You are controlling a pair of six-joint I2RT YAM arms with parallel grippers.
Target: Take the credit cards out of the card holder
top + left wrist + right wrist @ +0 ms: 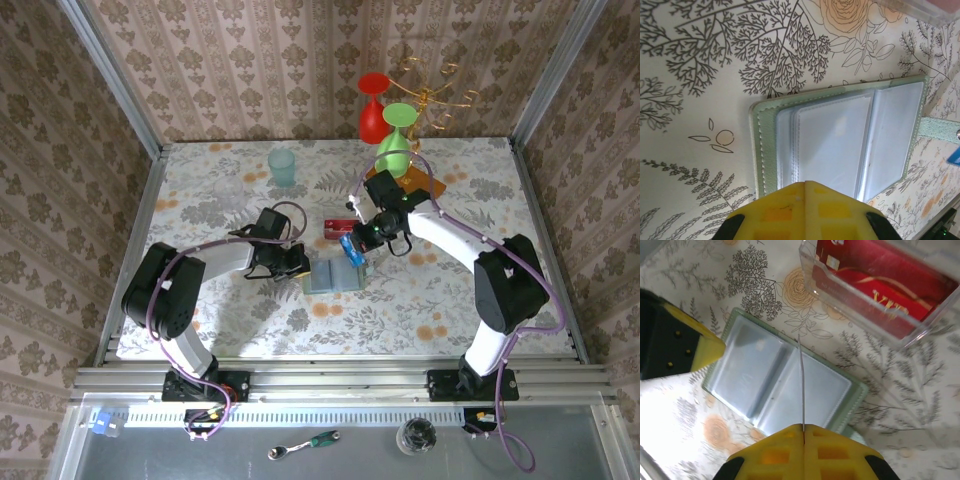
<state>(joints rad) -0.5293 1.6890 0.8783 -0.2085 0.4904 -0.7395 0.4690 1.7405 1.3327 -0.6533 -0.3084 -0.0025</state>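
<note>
Two panels of the card holder (333,276) lay open on the table (220,205). Above it, the right gripper (803,427) pinched the blue card (351,249). The left gripper (805,186), closed, sat at the holder's edge. The red card (875,280) lay in a clear tray (860,320).

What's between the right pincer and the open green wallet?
A thin blue plastic card, pinched edge-on in the right pincer, stands over the open green wallet; the right wrist view shows it.
</note>
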